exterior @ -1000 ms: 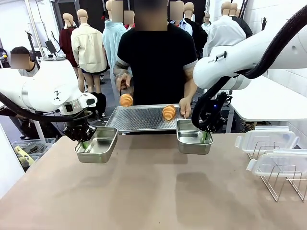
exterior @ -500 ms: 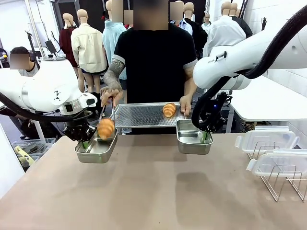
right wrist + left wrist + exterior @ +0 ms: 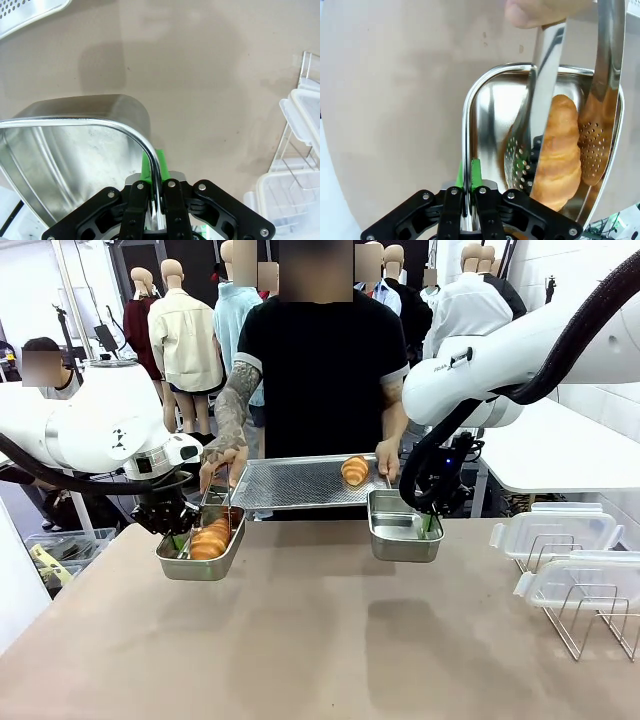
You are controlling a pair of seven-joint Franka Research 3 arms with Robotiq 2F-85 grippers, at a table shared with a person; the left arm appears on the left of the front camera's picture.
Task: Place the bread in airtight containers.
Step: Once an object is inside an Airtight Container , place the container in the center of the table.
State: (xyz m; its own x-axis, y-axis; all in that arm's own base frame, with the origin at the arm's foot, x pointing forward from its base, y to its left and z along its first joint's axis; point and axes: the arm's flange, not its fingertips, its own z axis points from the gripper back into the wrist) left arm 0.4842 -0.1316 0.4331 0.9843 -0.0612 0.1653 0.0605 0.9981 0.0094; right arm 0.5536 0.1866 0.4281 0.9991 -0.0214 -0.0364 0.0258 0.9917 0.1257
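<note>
Wire rack (image 3: 592, 622) stands nearest, at the right-hand corner of the brown table (image 3: 300, 650), with two clear clip lids (image 3: 580, 580) on and just behind it. Farther in, toward the left, the left gripper (image 3: 175, 538) is clamped on the near-left rim of the left tin (image 3: 190, 562); the left wrist view shows its fingers pinching that thin steel wall, one green pad outside and one inside. A croissant (image 3: 209, 539) lies in this tin, golden and ridged, with the perforated ends of a pair of metal tongs (image 3: 216, 502) on either side of it (whether they press it or merely flank it is hard to say). The person's hand (image 3: 223, 456) holds the tongs from above. To the right, at about the same depth, the right gripper (image 3: 428, 525) is closed on the rim of the right tin (image 3: 402, 530) at its right end, and the right wrist view shows the wall caught between the green pads. That tin is held off the table, its shadow falling nearer on the surface. Beyond both tins is a perforated tray (image 3: 295, 485) with the second croissant (image 3: 354, 471) lying toward its right end. The person's other hand (image 3: 386, 459) grips the tray's right edge, and the person stands behind it in a black shirt.
</note>
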